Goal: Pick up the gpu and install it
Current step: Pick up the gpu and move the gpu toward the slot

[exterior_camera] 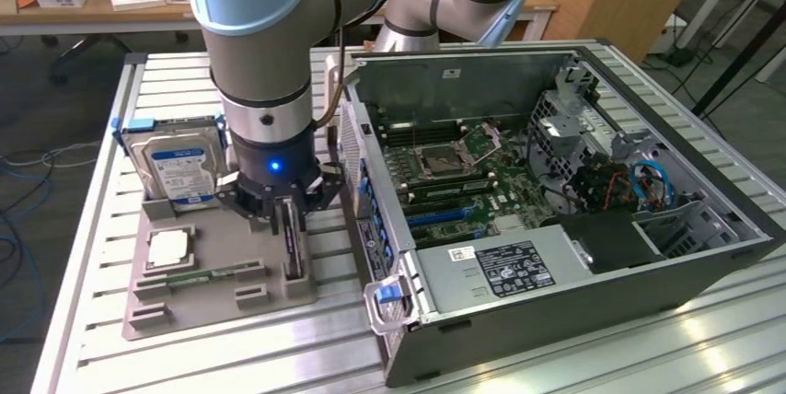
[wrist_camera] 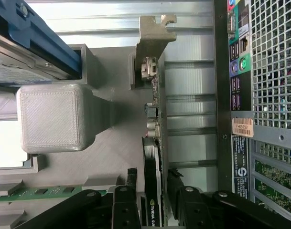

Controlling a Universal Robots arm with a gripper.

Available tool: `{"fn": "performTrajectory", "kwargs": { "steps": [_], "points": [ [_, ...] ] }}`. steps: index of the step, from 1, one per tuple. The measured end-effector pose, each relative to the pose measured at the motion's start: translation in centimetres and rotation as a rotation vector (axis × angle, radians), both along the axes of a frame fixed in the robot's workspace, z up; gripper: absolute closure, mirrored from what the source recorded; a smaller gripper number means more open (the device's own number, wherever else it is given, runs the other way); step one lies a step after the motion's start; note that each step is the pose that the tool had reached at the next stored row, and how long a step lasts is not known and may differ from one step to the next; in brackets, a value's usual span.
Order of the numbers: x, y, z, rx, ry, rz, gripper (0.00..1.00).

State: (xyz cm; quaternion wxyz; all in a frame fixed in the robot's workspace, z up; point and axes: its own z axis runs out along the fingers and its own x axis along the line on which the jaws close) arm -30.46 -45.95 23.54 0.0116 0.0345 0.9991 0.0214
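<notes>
the end effector hung at the tip of one arm, lowered over the grey holder tray on the tabletop. its two dark fingers straddled one gpu, which stood on its long edge in a slot of the tray. in the wrist view the jaws stood partly spread, one finger on each face of the card, with a thin sliver of space on either side, so the end effector was released and not yet clamped on the card. whether a pad already brushed the card could not be told. the gpu's silver bracket sat at the end away from the fingers. in the exterior view the gpu was on the tray's edge nearest the computer case, just beside the case's rear wall. the tray also carried one hard drive with a blue and white label, upright at the far end, one green memory stick standing on its long edge, and one square processor chip between them. one computer case lay on its side to the exterior view's right with its side panel off and the mainboard exposed.
</notes>
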Motion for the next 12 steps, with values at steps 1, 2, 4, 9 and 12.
{"fn": "performTrajectory", "kwargs": {
  "steps": [1, 2, 4, 9, 12],
  "points": [
    [0.0, 0.0, 0.0, 0.0, 0.0, 0.0, 0.61],
    [0.0, 0.0, 0.0, 0.0, 0.0, 0.0, 0.63],
    [0.0, 0.0, 0.0, 0.0, 0.0, 0.0, 0.69],
    [0.0, 0.0, 0.0, -0.0001, 0.0002, 0.0, 0.69],
    [0.0, 0.0, 0.0, -0.0001, 0.0, 0.0, 0.74]
  ]
}}
